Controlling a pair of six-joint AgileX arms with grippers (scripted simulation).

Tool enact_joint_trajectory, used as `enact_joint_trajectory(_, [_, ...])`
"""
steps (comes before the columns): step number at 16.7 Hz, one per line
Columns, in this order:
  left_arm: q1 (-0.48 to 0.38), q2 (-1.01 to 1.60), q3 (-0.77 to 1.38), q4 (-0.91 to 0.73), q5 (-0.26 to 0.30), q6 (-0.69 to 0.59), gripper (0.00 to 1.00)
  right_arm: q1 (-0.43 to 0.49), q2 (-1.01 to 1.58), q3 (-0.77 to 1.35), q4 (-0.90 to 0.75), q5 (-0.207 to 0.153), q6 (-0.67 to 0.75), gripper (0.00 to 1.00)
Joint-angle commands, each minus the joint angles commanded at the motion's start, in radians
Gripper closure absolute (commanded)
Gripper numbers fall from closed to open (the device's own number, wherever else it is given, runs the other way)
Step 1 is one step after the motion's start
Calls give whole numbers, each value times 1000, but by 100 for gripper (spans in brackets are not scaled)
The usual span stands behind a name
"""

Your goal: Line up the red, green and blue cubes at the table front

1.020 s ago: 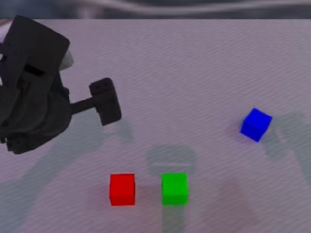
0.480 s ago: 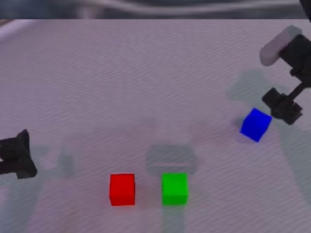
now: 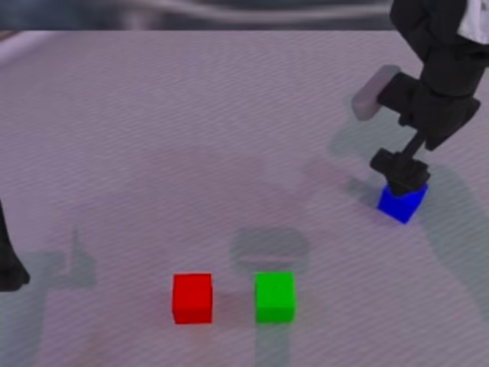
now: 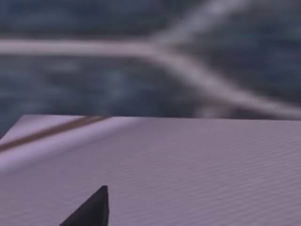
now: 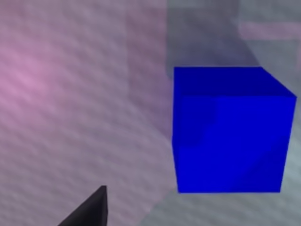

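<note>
The right arm's black two-finger gripper [image 3: 400,177] hangs just behind the small deep-blue cube [image 3: 403,202] at the table's right side; whether its fingers are spread or closed I cannot tell. The cube sits turned, its corners rather than its faces towards the table [image 3: 229,115] front, and as a cube it has no long axis. The bright red cube [image 3: 192,297] and bright green cube [image 3: 274,297] sit side by side at the front, square to the edge. The left arm [image 3: 8,267] is parked at the left edge, so the right is far nearer.

Green cube [image 3: 274,297] right of red cube [image 3: 192,297]
</note>
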Motion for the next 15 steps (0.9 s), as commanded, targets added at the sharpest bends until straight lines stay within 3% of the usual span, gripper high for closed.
enact_joint_trajectory(7, [3, -9, -4, 6, 1, 7, 0, -2, 11, -8, 14, 0, -3, 0])
enact_joint_trajectory(15, [3, -9, -4, 6, 1, 7, 0, 3, 100, -170, 268, 1, 0, 0])
